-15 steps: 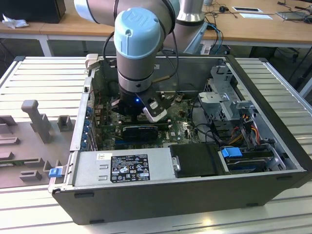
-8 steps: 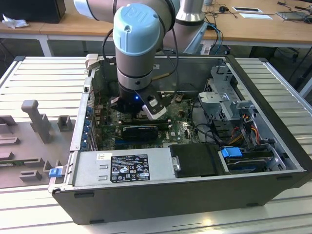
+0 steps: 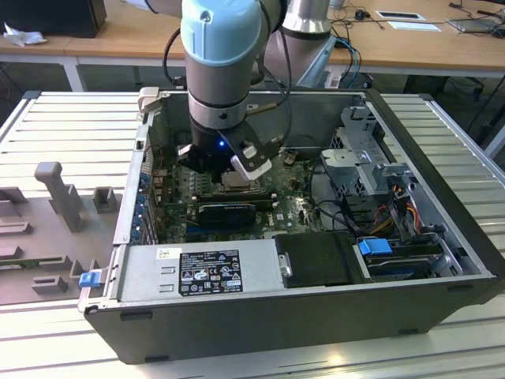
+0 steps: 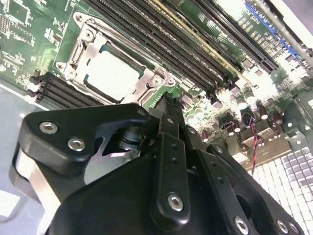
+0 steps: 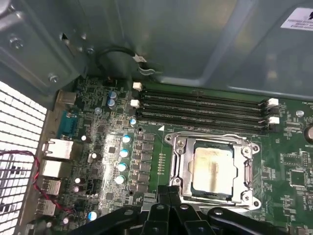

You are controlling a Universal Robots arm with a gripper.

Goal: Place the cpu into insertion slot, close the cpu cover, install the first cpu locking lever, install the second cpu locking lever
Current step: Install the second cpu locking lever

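The cpu (image 5: 211, 169) (image 4: 112, 73) lies flat in the insertion slot (image 5: 176, 143) on the green motherboard, its pale silver top showing. The cpu cover (image 5: 215, 141) (image 4: 78, 54) lies down around it as a metal frame, with thin lever rods along its sides. My gripper (image 5: 175, 195) (image 4: 168, 103) hangs just above the board at the edge of the socket, fingers together with nothing between them. In the exterior view the gripper (image 3: 241, 167) sits inside the open computer case, over the socket (image 3: 235, 181).
Long black memory slots (image 5: 205, 105) (image 4: 161, 39) run beside the socket. A black expansion card (image 3: 227, 212), the power supply (image 3: 197, 272), a drive cage (image 3: 363, 158) and loose cables (image 3: 394, 207) fill the case. Case walls (image 5: 195, 44) stand close by.
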